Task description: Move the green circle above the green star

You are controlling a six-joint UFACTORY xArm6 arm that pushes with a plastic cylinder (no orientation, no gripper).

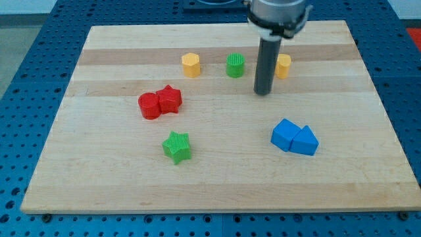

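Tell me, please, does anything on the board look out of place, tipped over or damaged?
Nothing stands out. All the blocks sit flat on the wooden board. The green circle is already nearer the view's top than the green star, though off to its right. My tip rests just right of the circle, partly hiding one yellow block.

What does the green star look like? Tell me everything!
The green star is a small chunky block, bright green, with fine ridges across its flat top and short rounded points. It looks like plastic. It lies flat on the wooden board, in the view's lower left part, below the red blocks. Nothing touches it. My tip is far off, toward the view's upper right.
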